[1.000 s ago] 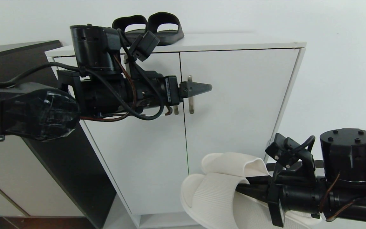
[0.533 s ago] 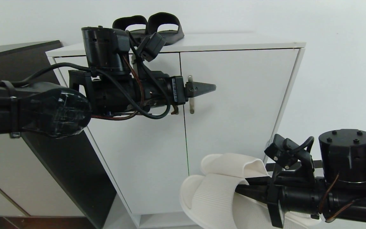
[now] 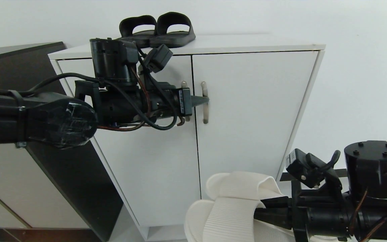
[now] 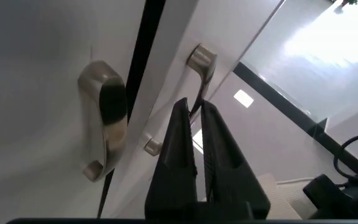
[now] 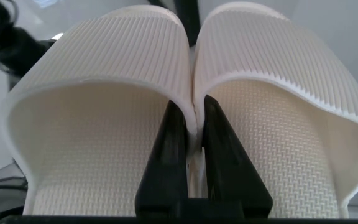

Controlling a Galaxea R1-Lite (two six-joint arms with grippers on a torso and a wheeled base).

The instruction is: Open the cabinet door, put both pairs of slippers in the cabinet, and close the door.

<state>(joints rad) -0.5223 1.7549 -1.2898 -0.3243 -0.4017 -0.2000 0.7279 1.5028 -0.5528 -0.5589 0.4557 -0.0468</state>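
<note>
Currently at the seam: the left gripper (image 3: 203, 100) sits level against the right door handle (image 3: 206, 107), just beside the cabinet's centre line and in the upper half of the doors.
Left gripper state: the fingers are pressed nearly together; in the left wrist view the handle's thin bar runs into the slit between their tips, so they pinch it.
Cabinet (image 3: 264, 42): white, with two doors, the left door (image 3: 153, 168) and the right door (image 3: 247, 111). The left one is shut and the right one has just begun to open, with a thin dark seam between them.
Left door handle (image 4: 107, 124): a metal loop just across the seam from the gripped one. In the head view the left wrist covers much of it.
Black slippers (image 3: 161, 28): a pair side by side on the cabinet top, toward its back edge and above the left door, untouched.
White slippers (image 3: 233, 201): a ribbed pair held off the floor, low in front of the right door's bottom edge, near the seam.
Right gripper (image 5: 193, 115): squeezed shut on the two inner strap edges, holding both white slippers together.
In the way: the doors stand between both pairs and the inside. The white slippers and the right arm hang before the lower part of the right door.
Surroundings: a dark slanted panel (image 3: 72, 174) is against the cabinet's left side, and a plain white wall (image 3: 348, 27) stands behind.
</note>
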